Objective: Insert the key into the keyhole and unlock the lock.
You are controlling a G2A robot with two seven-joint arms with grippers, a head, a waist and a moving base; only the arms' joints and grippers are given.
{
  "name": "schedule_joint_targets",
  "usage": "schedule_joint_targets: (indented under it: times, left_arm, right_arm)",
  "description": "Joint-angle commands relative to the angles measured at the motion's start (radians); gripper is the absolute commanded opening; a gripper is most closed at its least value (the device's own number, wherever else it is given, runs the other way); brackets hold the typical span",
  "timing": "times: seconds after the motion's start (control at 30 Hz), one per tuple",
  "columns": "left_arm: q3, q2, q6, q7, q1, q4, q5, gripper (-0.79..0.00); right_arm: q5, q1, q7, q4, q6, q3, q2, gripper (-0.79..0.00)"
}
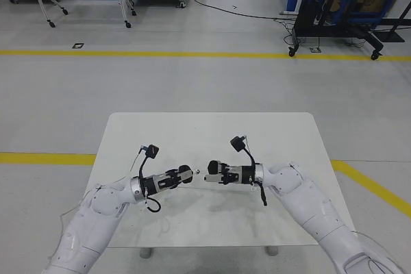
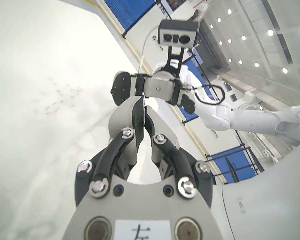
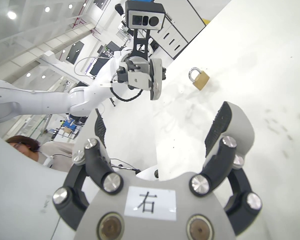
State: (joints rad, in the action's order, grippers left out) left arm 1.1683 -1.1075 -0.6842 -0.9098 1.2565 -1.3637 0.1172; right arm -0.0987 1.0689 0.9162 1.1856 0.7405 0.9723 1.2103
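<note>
Two arms mid-frame: my left end effector [image 2: 143, 102] pinched shut, contents unclear; my right end effector [image 3: 162, 111] wide open, empty; brass padlock [image 3: 199, 78] on desk [image 1: 274, 137] nearby.

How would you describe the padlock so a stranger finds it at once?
Start at the white table and find where the left end effector and the right end effector face each other. The padlock lies on the tabletop near them. Its brass body and silver shackle set it apart from their grey and black parts.
</note>
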Motion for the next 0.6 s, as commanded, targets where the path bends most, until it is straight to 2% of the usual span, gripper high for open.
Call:
schedule_joint_targets:
  times: [0.0,0.03,0.07,0.13,0.37,0.57]
  left_arm:
    - [-0.012,0.001,-0.002,-0.035,-0.009,0.003,0.001,-0.785]
    - [-0.018,0.001,-0.008,-0.044,-0.014,0.005,-0.001,-0.785]
    - [-0.020,0.001,-0.010,-0.045,-0.015,0.007,-0.004,-0.785]
    - [-0.028,0.001,-0.013,-0.047,-0.017,0.009,-0.003,-0.785]
    - [-0.040,0.004,-0.017,-0.052,-0.021,0.011,0.002,-0.785]
    - [-0.050,0.007,-0.019,-0.056,-0.022,0.007,0.001,-0.785]
  right_arm:
    - [-0.014,-0.004,0.045,0.001,-0.026,-0.003,-0.003,-0.142]
    - [-0.028,-0.007,0.066,0.001,-0.039,-0.004,-0.005,-0.286]
    - [-0.033,-0.008,0.073,0.001,-0.044,-0.004,-0.006,-0.388]
    - [-0.044,-0.013,0.094,0.000,-0.059,-0.006,-0.007,-0.443]
    - [-0.068,-0.021,0.112,-0.009,-0.069,-0.021,-0.007,-0.579]
    - [-0.072,-0.033,0.108,-0.026,-0.065,-0.043,-0.002,-0.594]
